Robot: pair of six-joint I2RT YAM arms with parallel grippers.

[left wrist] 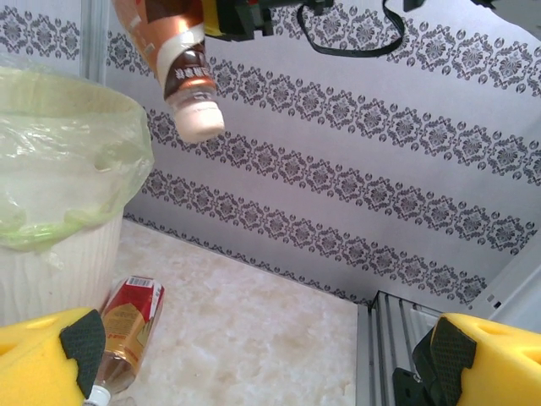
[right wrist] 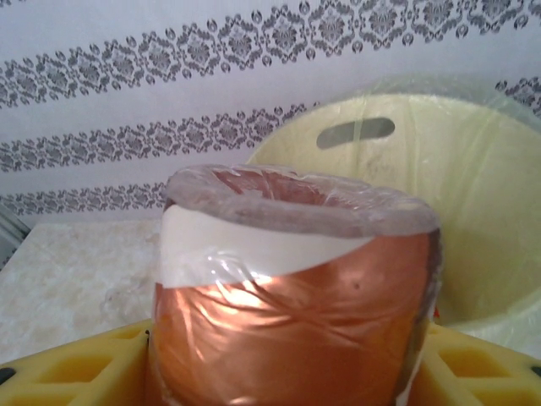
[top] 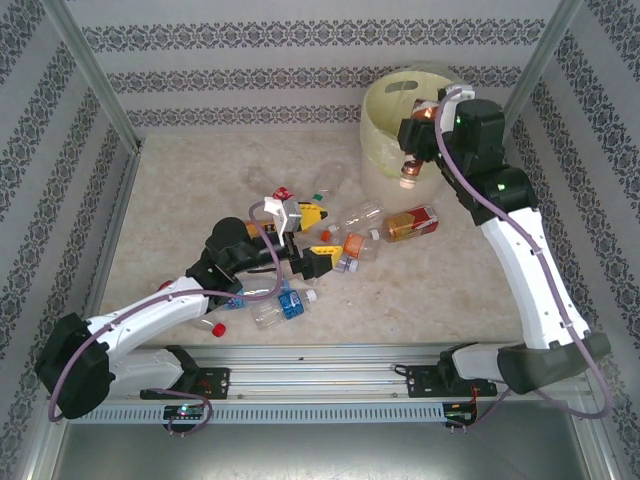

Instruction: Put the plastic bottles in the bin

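Observation:
My right gripper (top: 424,128) is shut on a plastic bottle (top: 414,152) with a copper-orange label. The bottle hangs cap down in front of the pale-yellow bin (top: 392,112), beside its near wall. In the right wrist view this bottle (right wrist: 296,296) sits between the yellow fingers (right wrist: 76,364), with the bin (right wrist: 473,211) just behind. Several bottles lie mid-table, among them a red-labelled one (top: 412,224) and a blue-labelled one (top: 287,304). My left gripper (top: 318,235) stands open high over this pile with nothing between its fingers (left wrist: 51,355).
Patterned walls close in the table at the back and on both sides. A metal rail (top: 330,365) runs along the near edge. In the left wrist view the lined bin (left wrist: 59,245) stands at the left, with the red-labelled bottle (left wrist: 131,321) lying at its foot.

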